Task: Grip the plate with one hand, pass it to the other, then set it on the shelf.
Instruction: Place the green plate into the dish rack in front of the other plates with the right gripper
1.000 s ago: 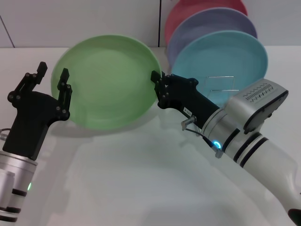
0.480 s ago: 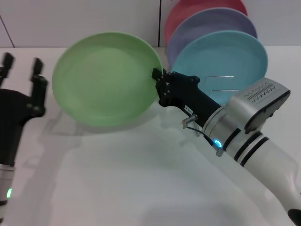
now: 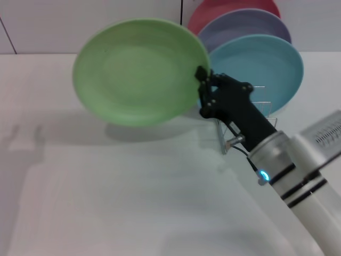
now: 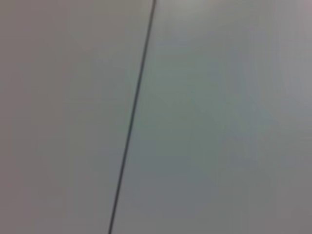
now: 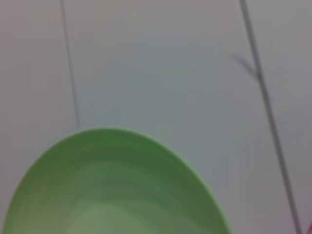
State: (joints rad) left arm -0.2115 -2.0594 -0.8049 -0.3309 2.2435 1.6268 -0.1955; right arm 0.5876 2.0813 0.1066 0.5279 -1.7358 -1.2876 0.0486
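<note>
1. The green plate [image 3: 139, 72] is held above the white table [image 3: 106, 186], tilted nearly upright with its face toward the head camera, just left of the rack [image 3: 248, 120].
2. The right gripper [image 3: 202, 85] is clamped on the plate's right edge. Only the near finger [image 3: 202, 74] shows; the other is hidden behind the plate.
3. The right arm [image 3: 287, 170], with a blue light, runs off the lower right corner, so its upper part is cut off.
4. The rack shows only as a few thin wires beside the gripper; most of it is covered by the arm and the plates.
5. Three plates stand in the rack: blue [image 3: 261, 69] in front, lavender [image 3: 250, 24] behind it, red [image 3: 229, 8] at the back, each partly hidden by the one before it.
6. The left gripper is out of every view; its wrist camera shows only a blurred pale surface with one dark seam [image 4: 131, 122].
7. The right wrist view shows the plate's upper rim [image 5: 112, 185] against a pale wall; its lower part is cut off and no fingers appear.
</note>
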